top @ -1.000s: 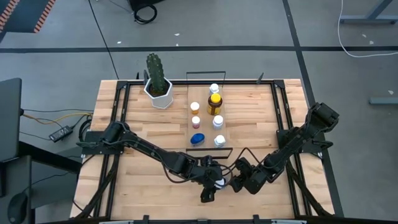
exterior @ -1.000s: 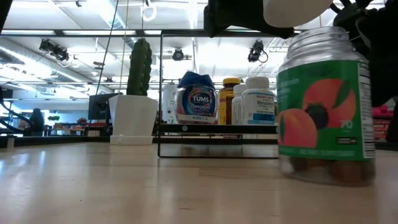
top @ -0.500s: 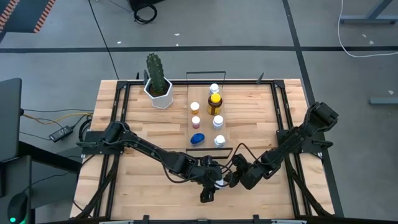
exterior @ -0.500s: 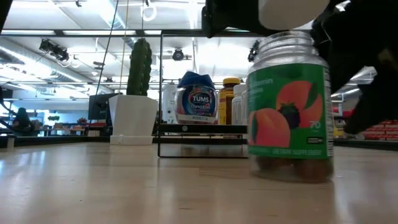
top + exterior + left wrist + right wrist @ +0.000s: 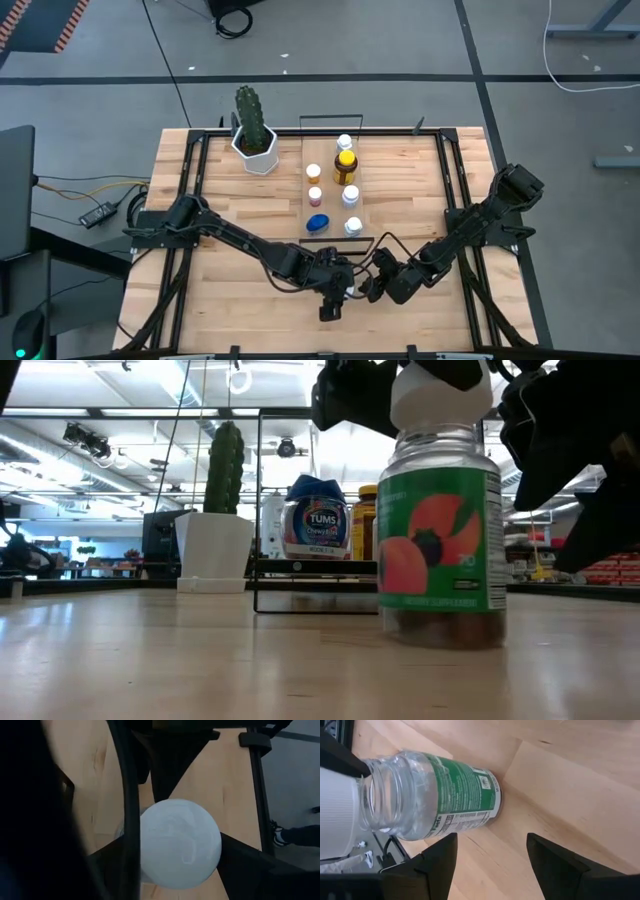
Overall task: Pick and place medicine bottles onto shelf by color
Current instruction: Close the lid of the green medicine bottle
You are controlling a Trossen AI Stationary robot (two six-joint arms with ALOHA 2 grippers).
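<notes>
A clear plastic bottle with a green fruit label and a white ribbed cap [image 5: 441,520] stands upright on the slatted light-wood worktop [image 5: 220,290], near its front edge and well apart from the shelf. The left tool [image 5: 345,287] is over it from above, its dark fingers [image 5: 245,865] set on either side of the white cap, clamped on the cap as the left wrist view shows it. The right tool [image 5: 378,288] sits just beside the bottle on its right, its two dark fingers [image 5: 440,860] spread apart and grasping nothing; the bottle shows ahead of them, not between them.

The long light-wood shelf with thin black wire rails [image 5: 370,195] lies at the middle of the worktop. On it stand a blue-lidded bottle [image 5: 318,222], a larger amber bottle with a yellow cap [image 5: 345,166], a small pinkish bottle [image 5: 315,196] and several white-capped bottles [image 5: 351,195]. A white pot with a green cactus [image 5: 254,128] stands near the shelf's far left corner.
</notes>
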